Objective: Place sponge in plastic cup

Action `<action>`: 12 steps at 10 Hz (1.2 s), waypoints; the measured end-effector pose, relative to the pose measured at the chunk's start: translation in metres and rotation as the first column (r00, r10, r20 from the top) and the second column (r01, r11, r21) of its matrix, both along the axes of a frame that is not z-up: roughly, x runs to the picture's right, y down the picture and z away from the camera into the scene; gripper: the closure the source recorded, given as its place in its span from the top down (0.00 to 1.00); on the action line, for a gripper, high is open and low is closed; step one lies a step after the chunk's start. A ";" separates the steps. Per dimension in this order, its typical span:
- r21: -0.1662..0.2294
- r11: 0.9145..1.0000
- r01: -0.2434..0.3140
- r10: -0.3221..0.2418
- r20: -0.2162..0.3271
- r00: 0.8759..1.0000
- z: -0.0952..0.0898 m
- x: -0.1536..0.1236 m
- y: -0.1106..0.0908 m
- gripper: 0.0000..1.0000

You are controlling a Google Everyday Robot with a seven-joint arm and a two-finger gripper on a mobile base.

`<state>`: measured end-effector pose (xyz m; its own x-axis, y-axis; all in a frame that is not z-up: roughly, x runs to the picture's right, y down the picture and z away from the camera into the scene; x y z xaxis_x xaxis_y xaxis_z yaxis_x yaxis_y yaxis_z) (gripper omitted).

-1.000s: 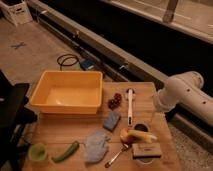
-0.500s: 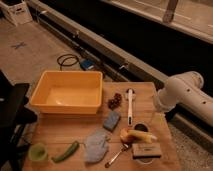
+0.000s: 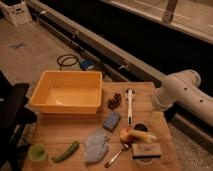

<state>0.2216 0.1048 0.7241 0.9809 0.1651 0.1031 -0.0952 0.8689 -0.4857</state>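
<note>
Counting on the table (image 3: 60, 132): one blue sponge (image 3: 111, 120), one green cup (image 3: 37, 152); gripper can't be made out (state untellable).

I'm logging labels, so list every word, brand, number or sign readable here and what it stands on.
No legible text anywhere.
White box on the floor: any marking is too blurred to read.
Yellow bin, blue sponge: no print visible.
Gripper: can't be made out at the end of the white arm over the table's right edge.

White tubular arm (image 3: 186, 90), smooth rounded segments, small dark holes, gripper can't be made out.
</note>
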 end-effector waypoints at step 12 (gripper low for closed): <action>0.025 0.861 0.509 -0.473 0.410 0.780 0.041 -0.146 0.017 0.80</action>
